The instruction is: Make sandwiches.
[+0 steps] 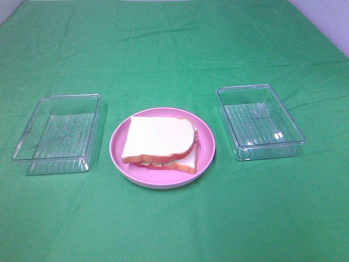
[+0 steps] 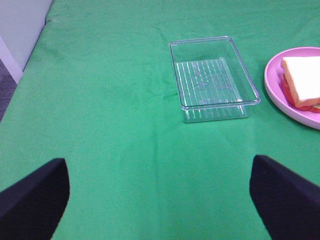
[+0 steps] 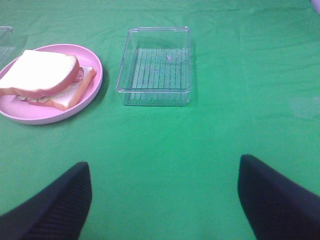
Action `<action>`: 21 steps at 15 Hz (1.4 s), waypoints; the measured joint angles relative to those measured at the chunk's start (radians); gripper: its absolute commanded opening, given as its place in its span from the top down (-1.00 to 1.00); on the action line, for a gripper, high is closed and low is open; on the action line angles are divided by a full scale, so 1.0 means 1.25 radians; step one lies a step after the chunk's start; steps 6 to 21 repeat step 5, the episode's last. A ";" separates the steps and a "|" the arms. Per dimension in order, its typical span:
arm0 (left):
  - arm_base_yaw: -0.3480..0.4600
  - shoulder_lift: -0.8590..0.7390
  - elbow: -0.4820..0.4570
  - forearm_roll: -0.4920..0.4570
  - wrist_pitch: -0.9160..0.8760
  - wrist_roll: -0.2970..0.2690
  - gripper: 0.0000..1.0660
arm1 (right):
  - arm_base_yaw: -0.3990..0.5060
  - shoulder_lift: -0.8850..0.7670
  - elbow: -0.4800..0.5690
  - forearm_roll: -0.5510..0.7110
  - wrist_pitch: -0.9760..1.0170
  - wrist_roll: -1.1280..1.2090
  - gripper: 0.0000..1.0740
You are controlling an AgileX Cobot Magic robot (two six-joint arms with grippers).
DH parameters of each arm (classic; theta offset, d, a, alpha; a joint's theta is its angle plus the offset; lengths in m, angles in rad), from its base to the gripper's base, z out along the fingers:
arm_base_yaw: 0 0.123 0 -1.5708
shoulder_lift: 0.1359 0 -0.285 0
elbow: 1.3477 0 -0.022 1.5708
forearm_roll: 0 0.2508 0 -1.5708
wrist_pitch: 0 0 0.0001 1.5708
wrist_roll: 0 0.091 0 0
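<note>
Ruffled-lettuce sandwich (image 1: pixel 161 143) on smooth round plate (image 1: pixel 207 158).

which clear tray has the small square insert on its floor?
The right tray, on the right tool's side of the pink plate. A small clear square sits near its far corner; the left tray shows only ribbing.

Assembled sandwich (image 1: pixel 159 143), white bread slices skewed, lies flat on pink plate (image 1: pixel 121 143).

A matt green cloth (image 1: pixel 174 54), faintly creased, covers the table. Both trays (image 1: pixel 57 134) (image 1: pixel 260 121) are clear glossy plastic with ribbed floors. The pink plate (image 1: pixel 204 155) looks smooth, slightly shiny plastic. The sandwich (image 1: pixel 159 143) has smooth, matt bread.
</note>
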 measured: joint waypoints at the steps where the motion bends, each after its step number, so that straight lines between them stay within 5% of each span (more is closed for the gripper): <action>1: 0.000 0.000 0.000 0.000 0.000 0.000 -0.74 | 0.000 0.000 0.000 0.000 0.000 0.000 -0.42; 21: 0.000 0.000 0.000 0.000 0.000 0.000 -0.74 | 0.000 0.000 0.000 0.000 0.000 0.000 -0.42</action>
